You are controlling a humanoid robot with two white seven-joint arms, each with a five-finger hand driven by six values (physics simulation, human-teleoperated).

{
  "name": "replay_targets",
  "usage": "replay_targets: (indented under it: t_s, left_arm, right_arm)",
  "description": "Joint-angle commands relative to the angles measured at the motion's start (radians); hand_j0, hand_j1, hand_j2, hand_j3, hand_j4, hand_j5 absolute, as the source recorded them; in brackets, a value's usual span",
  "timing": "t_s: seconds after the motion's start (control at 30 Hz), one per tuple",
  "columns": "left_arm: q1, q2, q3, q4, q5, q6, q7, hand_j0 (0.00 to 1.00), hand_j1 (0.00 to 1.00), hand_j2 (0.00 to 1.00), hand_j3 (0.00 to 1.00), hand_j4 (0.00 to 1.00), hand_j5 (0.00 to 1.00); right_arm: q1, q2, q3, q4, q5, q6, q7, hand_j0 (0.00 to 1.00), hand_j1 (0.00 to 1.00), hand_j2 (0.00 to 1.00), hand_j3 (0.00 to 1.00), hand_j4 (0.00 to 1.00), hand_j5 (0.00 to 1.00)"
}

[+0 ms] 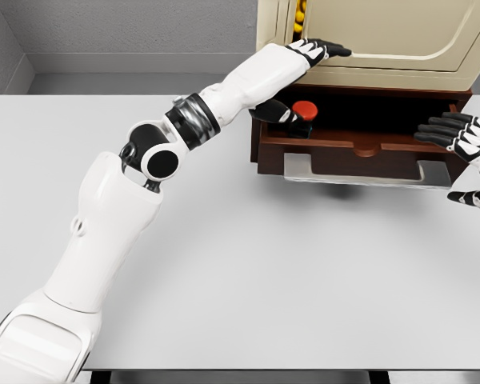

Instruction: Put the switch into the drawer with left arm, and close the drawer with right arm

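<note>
The switch (302, 114), a black body with a red button, lies in the left end of the open brown drawer (352, 146). My left arm reaches across the table, and its hand (324, 50) hovers above the drawer by the cabinet front with fingers stretched out, holding nothing. The hand's thumb hides part of the switch's left side. My right hand (448, 133) is at the drawer's right end with fingers spread and pointing left. I cannot tell whether it touches the wood.
The drawer sticks out of a beige cabinet (400, 44) at the table's far edge and has a silver handle (360, 170) on its front. Something yellow (302, 16) shows on the cabinet's front. The grey table (288, 272) extends toward me.
</note>
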Motion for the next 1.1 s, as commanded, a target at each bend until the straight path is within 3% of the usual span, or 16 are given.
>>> replay_targets:
  t_s: [0.0,0.3,0.63,1.07]
  left_arm:
    - [0.002,0.001,0.002,-0.002,0.007,0.002,0.001,0.99,0.99,0.99,0.99,0.99,0.99]
    - [0.011,0.014,0.014,-0.007,0.018,0.001,0.003,1.0,1.0,1.0,1.0,1.0,1.0]
    - [0.083,0.139,0.028,-0.143,0.087,0.001,0.004,1.0,1.0,1.0,1.0,1.0,1.0]
    - [0.113,0.244,0.085,-0.16,0.122,-0.03,0.003,1.0,1.0,1.0,1.0,1.0,1.0]
  right_arm:
    - [0.0,-0.001,-0.002,0.0,-0.006,-0.001,-0.001,1.0,1.0,1.0,1.0,1.0,1.0]
    - [0.0,-0.001,-0.002,0.0,-0.006,-0.001,-0.002,1.0,1.0,1.0,1.0,1.0,1.0]
    - [0.0,-0.001,-0.002,0.0,-0.006,-0.001,-0.002,1.0,1.0,1.0,1.0,1.0,1.0]
    - [0.0,-0.001,-0.002,0.0,-0.006,-0.001,-0.002,1.0,1.0,1.0,1.0,1.0,1.0]
